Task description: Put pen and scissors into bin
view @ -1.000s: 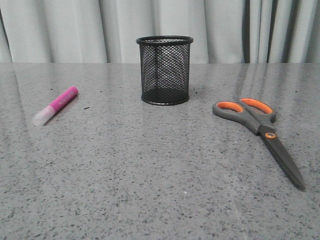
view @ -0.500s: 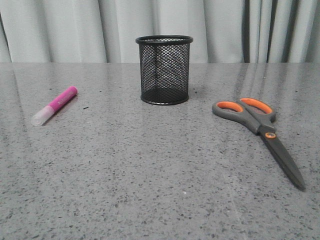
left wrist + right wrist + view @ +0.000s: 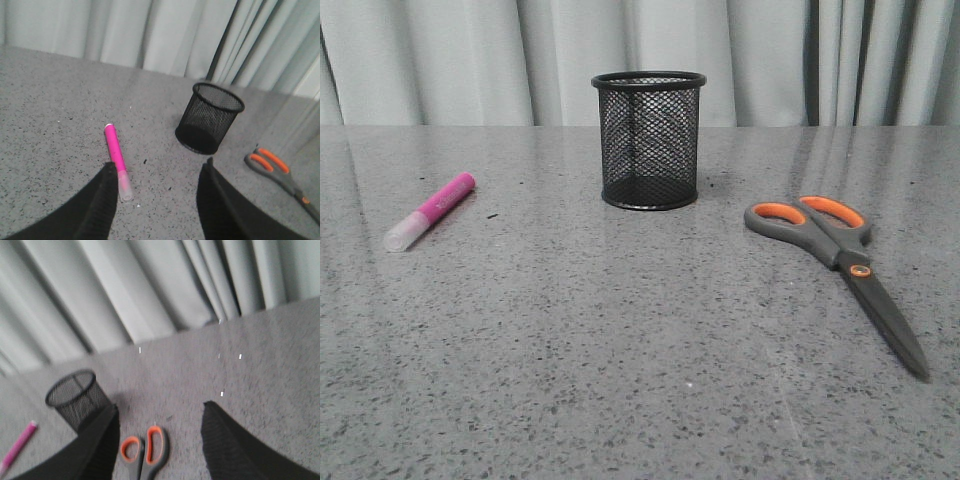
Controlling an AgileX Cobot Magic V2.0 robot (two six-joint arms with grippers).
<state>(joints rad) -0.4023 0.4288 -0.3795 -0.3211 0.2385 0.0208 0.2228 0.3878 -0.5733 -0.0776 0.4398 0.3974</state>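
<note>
The magenta pen lies flat on the grey table at the left, its whitish cap toward the front. The black mesh bin stands upright at the middle back. The scissors lie closed at the right, orange loops toward the back. Neither gripper shows in the front view. My left gripper is open above the table, the pen just inside its one finger, bin beyond. My right gripper is open, held back from the scissors' handles, with the bin off to the side.
A pale pleated curtain hangs behind the table's far edge. The speckled grey tabletop stretches wide in front of the three objects.
</note>
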